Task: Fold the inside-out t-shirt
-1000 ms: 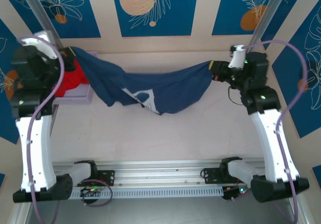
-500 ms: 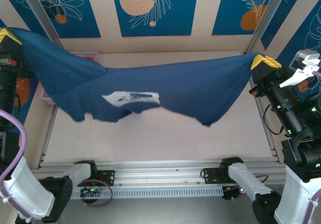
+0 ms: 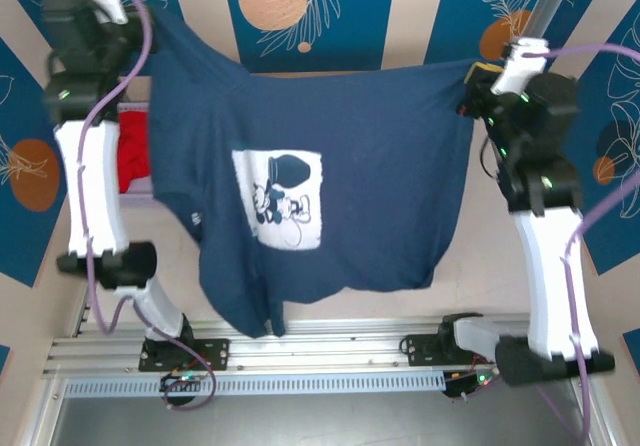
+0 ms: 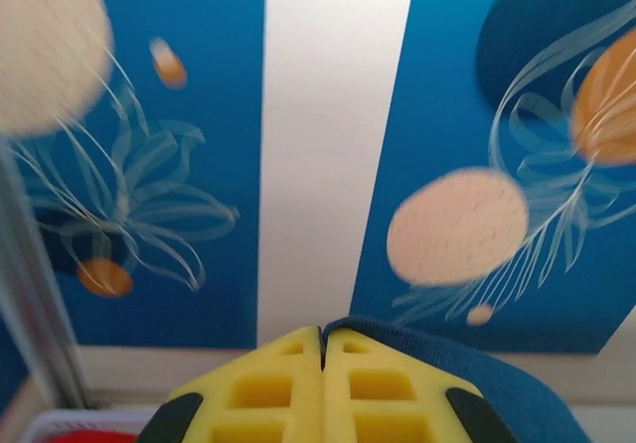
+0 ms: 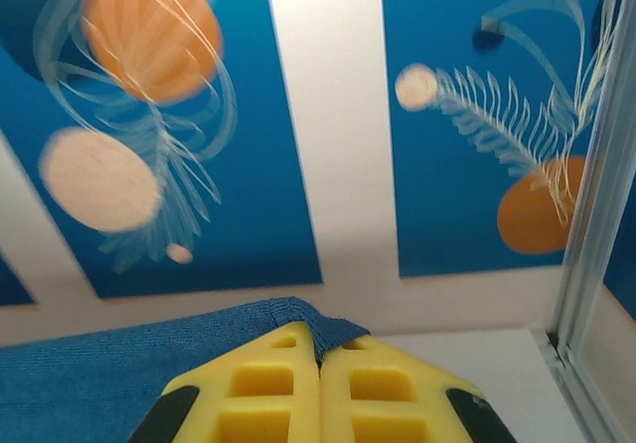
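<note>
The left gripper [image 4: 322, 339] was clamped shut, its yellow pads [image 4: 268, 388] pressed together on a navy hem that curled over the right pad; the right gripper [image 5: 319, 349] was likewise clenched on an edge of the same cloth, which trailed off to its left; between them the inside-out t-shirt [image 3: 380, 196] hung spread above the table [image 3: 485, 266], upper corners pinched high, its pale mouse print [image 3: 279, 199] facing the overhead camera, lower hem drooping towards the arm bases; a red garment [image 3: 133, 161] lay beside its left edge.
</note>
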`<state>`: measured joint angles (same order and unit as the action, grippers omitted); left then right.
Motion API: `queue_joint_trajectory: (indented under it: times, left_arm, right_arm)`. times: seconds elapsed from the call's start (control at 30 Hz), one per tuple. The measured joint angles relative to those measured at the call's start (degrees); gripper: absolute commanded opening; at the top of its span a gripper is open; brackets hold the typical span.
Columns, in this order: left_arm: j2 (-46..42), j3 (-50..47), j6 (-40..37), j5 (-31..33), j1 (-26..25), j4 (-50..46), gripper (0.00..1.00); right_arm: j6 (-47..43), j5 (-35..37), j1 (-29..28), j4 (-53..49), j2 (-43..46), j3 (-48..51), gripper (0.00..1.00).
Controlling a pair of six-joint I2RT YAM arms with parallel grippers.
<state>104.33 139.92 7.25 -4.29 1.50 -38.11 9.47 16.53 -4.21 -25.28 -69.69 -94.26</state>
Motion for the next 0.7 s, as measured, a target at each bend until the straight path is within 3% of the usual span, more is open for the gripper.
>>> queue_joint_trajectory:
  times: [0.07,0.1,0.17,0.27,0.33,0.43,0.53,0.7]
  left_arm:
    - [8.0,1.0,0.4,-0.6,-0.7,1.6,0.02]
    - [13.0,2.9,0.8,-0.9,-1.0,2.1,0.08]
    - [24.1,9.8,1.3,-1.5,-1.7,2.9,0.35]
    - [40.0,21.9,2.9,-1.7,-2.5,3.5,0.57]
    - [44.1,21.2,4.4,-1.7,-2.8,2.6,0.65]
    - [43.5,15.1,6.6,-1.6,-3.1,0.9,0.71]
    - [36.5,4.3,8.8,-1.4,-3.5,0.1,0.75]
    - [7.3,-32.6,12.8,-1.6,-8.3,6.7,0.76]
  right_arm:
    - [-0.3,0.0,1.0,4.1,-7.3,1.4,0.0]
    - [-0.4,0.0,1.4,6.1,-12.0,1.4,0.03]
    - [-0.2,-0.1,2.2,8.9,-21.6,-0.3,0.16]
    - [1.2,-0.6,3.5,5.0,-38.9,-11.9,0.32]
    - [1.9,-1.1,4.3,1.5,-47.2,-18.5,0.41]
    - [3.1,-2.0,4.6,-5.0,-49.5,-17.8,0.46]
    - [5.6,-3.6,3.7,-6.3,-41.0,-5.2,0.54]
    - [11.2,-5.4,-1.9,-9.2,-18.5,21.1,0.56]
